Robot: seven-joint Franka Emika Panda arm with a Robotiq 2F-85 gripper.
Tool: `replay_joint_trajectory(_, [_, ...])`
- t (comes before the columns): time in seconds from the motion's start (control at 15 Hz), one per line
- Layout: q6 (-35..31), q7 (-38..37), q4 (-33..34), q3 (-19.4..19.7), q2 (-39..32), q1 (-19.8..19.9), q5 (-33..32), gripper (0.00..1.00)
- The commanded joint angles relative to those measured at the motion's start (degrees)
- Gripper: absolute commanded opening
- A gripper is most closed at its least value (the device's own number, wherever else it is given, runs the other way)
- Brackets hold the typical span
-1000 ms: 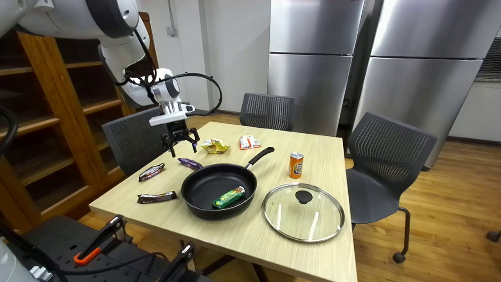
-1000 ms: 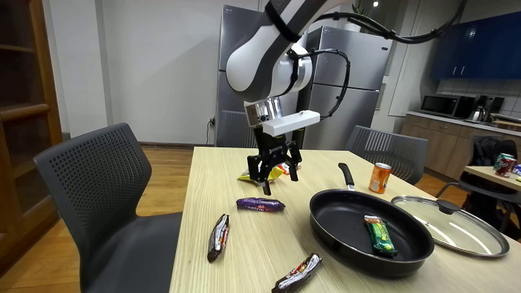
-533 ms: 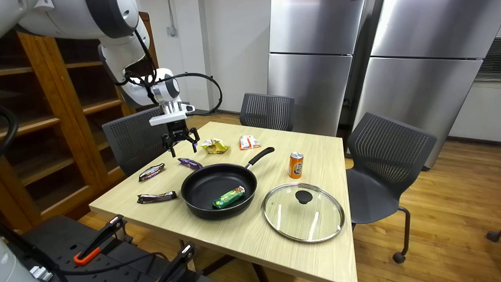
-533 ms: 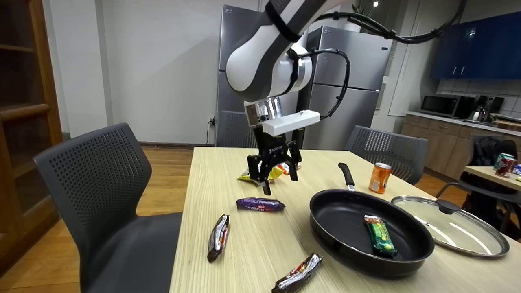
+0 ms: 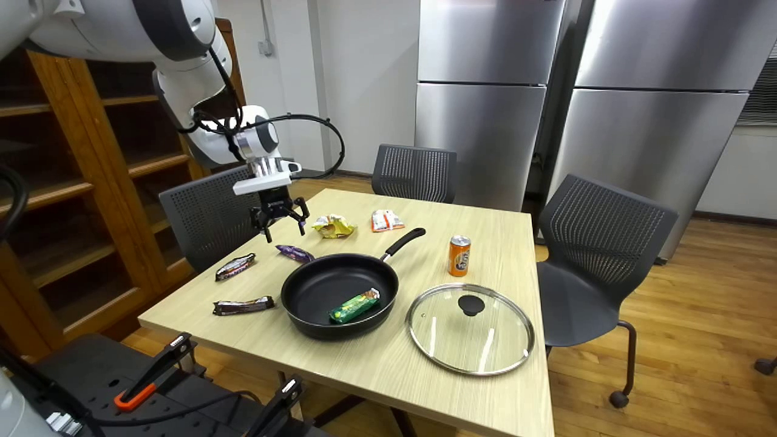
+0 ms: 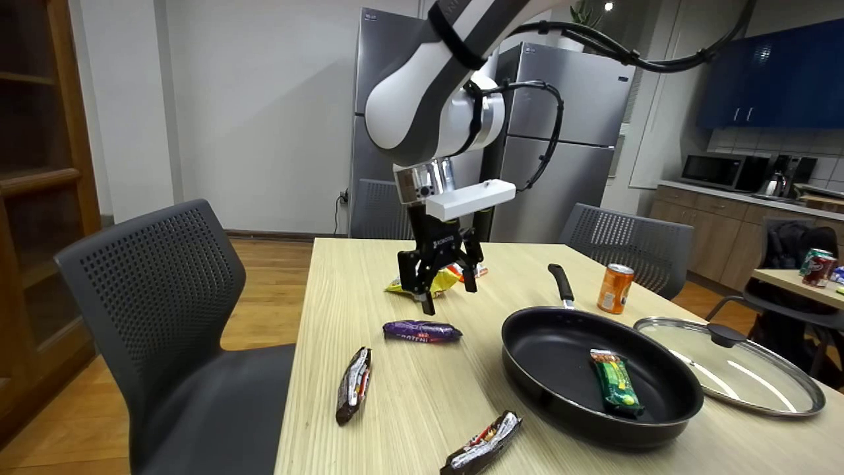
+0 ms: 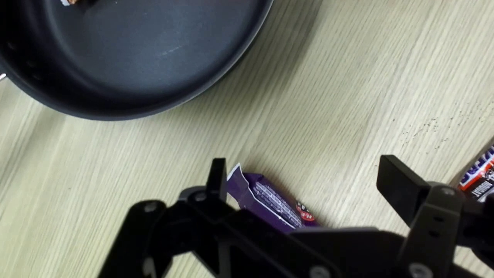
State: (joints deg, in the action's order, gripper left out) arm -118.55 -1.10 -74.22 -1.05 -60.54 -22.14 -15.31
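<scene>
shifted a touch leftward in an exterior view since the earlier frame, counting only the gripper (image 6: 449,300) and its arm (image 6: 409,109), with nothing on the table (image 5: 419,261) displaced. spread wide and grasping nothing, with both fingers (image 7: 401,187) raised clear of the table, so touching nothing either. closest to the purple bar (image 7: 270,204), lying flat on the table below, apart from the frying pan (image 5: 328,282) and partly hidden by the gripper in the wrist view; narrow enough, at a guess, to fit between those fingers.

looking into the pan, can see a green packet (image 5: 355,305) on the bottom, probably kept from sliding out by the raised wall. beside it, find the glass lid (image 5: 449,340) flat on its rim, knob (image 5: 471,304) upward, presumably laid so for steadiness, leaving the pan uncovered. near that, note an orange can (image 5: 459,256), upright on its base. can also see one dark bar (image 6: 354,386) near the table's edge and another dark bar (image 6: 484,442) just beside the pan, both resting by weight alone. farther back, make out a yellow bag (image 5: 333,227) and a white packet (image 5: 386,220), slumped, probably too limp to stand.
</scene>
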Motion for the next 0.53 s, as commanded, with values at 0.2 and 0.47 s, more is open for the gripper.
replay_joint_trajectory(0.2, [-3.40, 12.04, 5.22, -1.81, -3.42, 2.48, -1.92, 1.00])
replay_joint_trajectory(0.47, [-3.06, 20.04, 9.54, -3.04, -6.70, 3.86, -1.55, 1.00])
